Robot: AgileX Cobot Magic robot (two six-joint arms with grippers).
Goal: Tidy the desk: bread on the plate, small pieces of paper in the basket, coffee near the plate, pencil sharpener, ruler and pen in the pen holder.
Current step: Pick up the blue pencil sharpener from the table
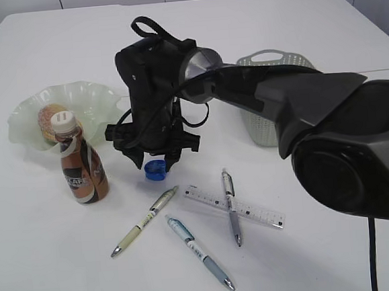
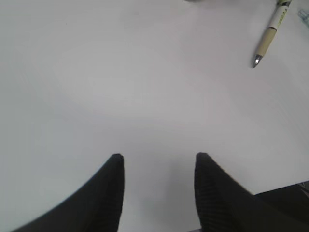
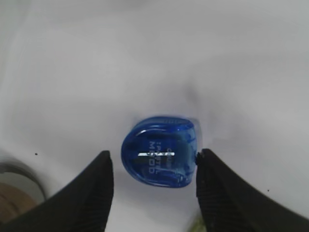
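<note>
The right gripper [image 3: 150,166], its ribbed black fingers [image 3: 94,193] parted, straddles the translucent blue, dome-shaped pencil sharpener [image 3: 159,151] lying on the smooth white table [image 1: 49,265], at 3 o'clock from the coffee bottle [image 1: 81,164], while the left gripper [image 2: 159,166] hangs open and empty.

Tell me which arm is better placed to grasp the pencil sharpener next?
The right. Its tool stands open around the blue pencil sharpener. The left tool faces bare table, with only a pen nearby.
</note>
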